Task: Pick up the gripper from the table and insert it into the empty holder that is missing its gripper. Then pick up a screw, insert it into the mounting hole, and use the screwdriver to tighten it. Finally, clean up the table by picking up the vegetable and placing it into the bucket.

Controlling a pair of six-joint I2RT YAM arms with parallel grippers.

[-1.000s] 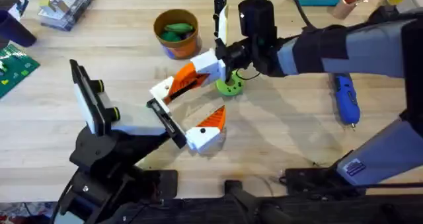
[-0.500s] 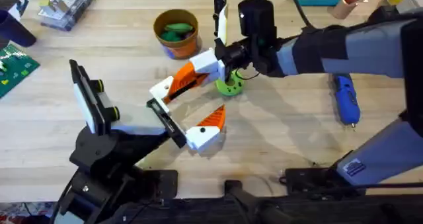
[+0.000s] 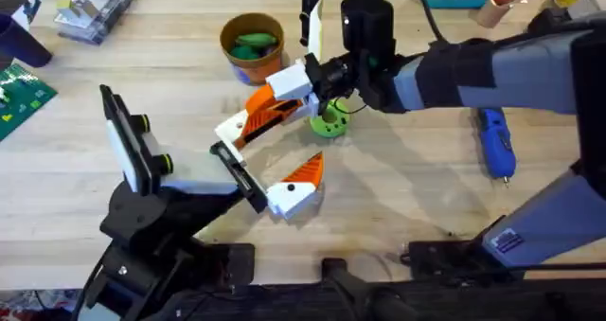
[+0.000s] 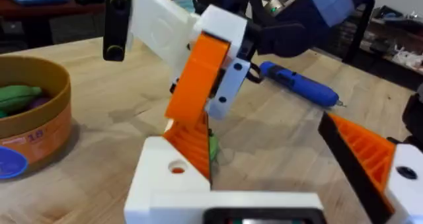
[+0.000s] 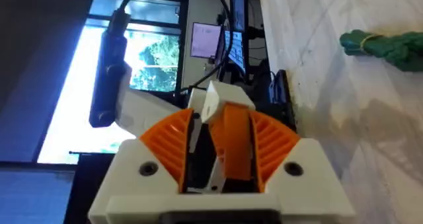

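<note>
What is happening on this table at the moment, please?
The right end effector is shut on a white and orange finger part, holding it above the table near the green ring. The left end effector is open in front of it. The blue screwdriver lies untouched on the right. A green vegetable already sits in the bucket.

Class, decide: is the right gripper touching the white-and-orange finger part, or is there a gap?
Touching. In the right wrist view the right gripper has its orange pads pressed on both sides of the finger part, no gap showing.
</note>
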